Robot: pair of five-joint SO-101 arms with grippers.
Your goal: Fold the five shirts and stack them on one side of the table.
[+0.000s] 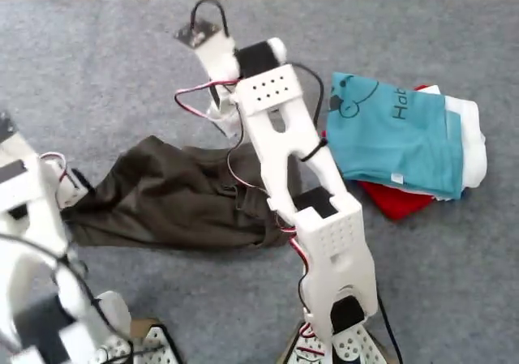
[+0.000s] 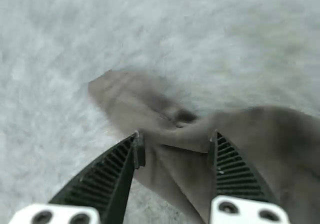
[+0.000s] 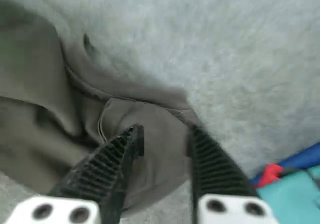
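A dark olive shirt lies crumpled across the middle-left of the grey table. In the high view my left gripper is at the shirt's left end. Its wrist view shows the left gripper open, fingers either side of a raised fold of the olive shirt. My right gripper is by the shirt's far right edge. It stands open in its own view, the right gripper low over a corner of the olive shirt. Folded shirts form a stack at the right, teal on top.
The stack holds white and red shirts under the teal one, and its edge shows in the right wrist view. The right arm's white links cross over the olive shirt's right end. Bare table lies beyond the shirt and at the front right.
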